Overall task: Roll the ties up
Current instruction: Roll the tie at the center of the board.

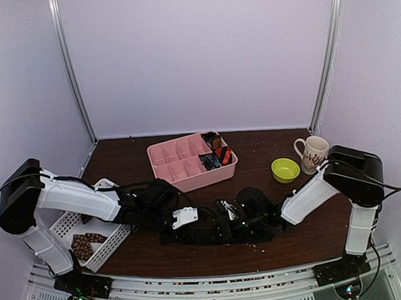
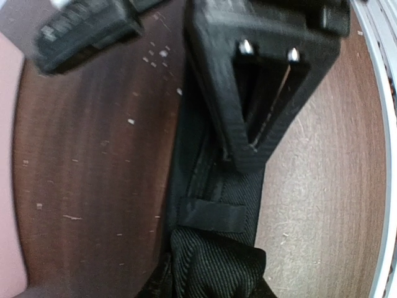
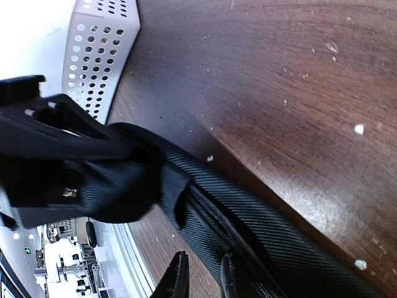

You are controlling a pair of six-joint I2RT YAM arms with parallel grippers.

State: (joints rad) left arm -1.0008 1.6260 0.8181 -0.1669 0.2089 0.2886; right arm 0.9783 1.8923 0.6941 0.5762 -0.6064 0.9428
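A plain black tie point(image 1: 218, 235) lies flat along the table's front, between both arms. In the left wrist view it runs up the frame with its keeper loop point(image 2: 211, 214) showing and a folded end point(image 2: 211, 264) at the bottom. My left gripper point(image 1: 203, 222) is shut on that folded end; its black body shows in the right wrist view point(image 3: 37, 155) with the cloth bunched against it. My right gripper point(image 3: 203, 280) is slightly open. One of its fingertips point(image 3: 227, 276) rests on the tie's edge and the other is on bare wood. Its finger point(image 2: 267, 93) presses on the tie.
A pink compartment tray point(image 1: 178, 166) at the back holds rolled ties point(image 1: 215, 152). A white perforated basket point(image 1: 101, 252) at the front left holds brown patterned ties point(image 1: 84, 245); it also shows in the right wrist view point(image 3: 99, 56). A green bowl point(image 1: 285, 170) and a mug point(image 1: 313, 153) stand on the right.
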